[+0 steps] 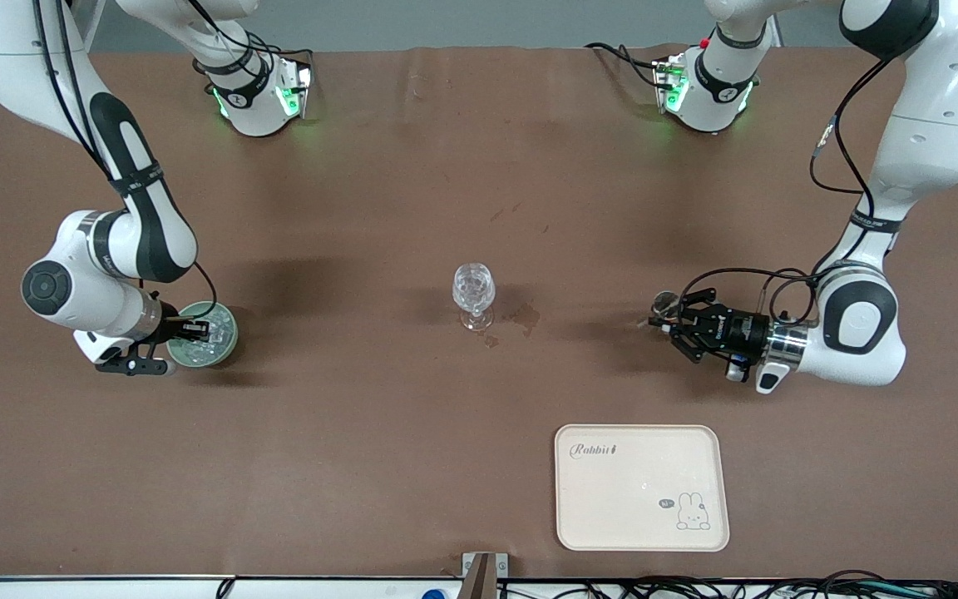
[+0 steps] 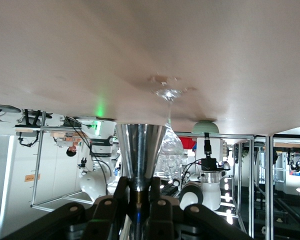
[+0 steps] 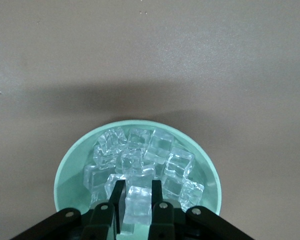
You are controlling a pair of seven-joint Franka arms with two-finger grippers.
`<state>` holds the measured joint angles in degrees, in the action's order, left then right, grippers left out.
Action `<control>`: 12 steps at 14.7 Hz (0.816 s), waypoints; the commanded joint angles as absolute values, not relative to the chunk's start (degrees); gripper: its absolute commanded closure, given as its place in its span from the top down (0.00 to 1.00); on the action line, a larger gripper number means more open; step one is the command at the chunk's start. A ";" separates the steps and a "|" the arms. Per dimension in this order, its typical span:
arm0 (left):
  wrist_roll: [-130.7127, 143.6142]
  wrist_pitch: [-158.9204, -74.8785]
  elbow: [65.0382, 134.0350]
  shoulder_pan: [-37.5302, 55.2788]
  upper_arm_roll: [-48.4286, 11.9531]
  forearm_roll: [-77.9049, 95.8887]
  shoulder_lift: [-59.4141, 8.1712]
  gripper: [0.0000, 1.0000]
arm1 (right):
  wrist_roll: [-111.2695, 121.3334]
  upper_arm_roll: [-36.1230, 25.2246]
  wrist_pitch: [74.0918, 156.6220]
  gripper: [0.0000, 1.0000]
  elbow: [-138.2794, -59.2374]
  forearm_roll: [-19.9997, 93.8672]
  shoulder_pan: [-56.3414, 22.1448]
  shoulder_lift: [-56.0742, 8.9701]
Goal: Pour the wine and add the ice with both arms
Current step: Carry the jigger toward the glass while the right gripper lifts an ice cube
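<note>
Ice (image 3: pixel 140 165) fills the pale green bowl (image 1: pixel 225 333) standing on the brown counter (image 1: pixel 362 208) toward the right arm's end, and the right claw (image 3: pixel 138 200) reaches down into that bowl, its fingers clamped on one clear cube (image 3: pixel 138 205) of the heap. The left claw (image 2: pixel 139 192) is well above the counter toward the left arm's end, closed on the stem of a shiny metal cup (image 2: pixel 140 150) — a cone flaring away from the fingers. Between the two arms stands the clear stemmed glass (image 1: pixel 473 293) with ice chunks inside, and nearer the front camera lies a cream tray (image 1: pixel 641 487) with a rabbit print.
</note>
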<state>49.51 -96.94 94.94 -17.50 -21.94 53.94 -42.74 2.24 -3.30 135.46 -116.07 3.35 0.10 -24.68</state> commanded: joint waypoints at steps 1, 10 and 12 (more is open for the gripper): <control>55.09 -102.29 98.16 -16.71 -25.74 54.93 -36.76 0.00 | 1.67 -2.99 135.79 0.14 -117.51 3.96 0.18 -24.70; 71.18 -117.76 98.00 -2.30 -25.84 54.15 -29.63 0.00 | -1.67 -2.99 122.82 0.06 -106.12 3.08 -1.06 -22.15; 75.21 -121.18 98.00 0.43 -25.84 51.87 -28.48 0.00 | -0.36 -3.08 117.00 0.06 -99.78 2.99 -0.62 -22.15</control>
<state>71.51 -118.44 96.33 -1.67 -26.48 53.57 -31.61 -1.27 -3.01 122.39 -105.18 3.28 -1.10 -23.02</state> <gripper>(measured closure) 0.793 0.753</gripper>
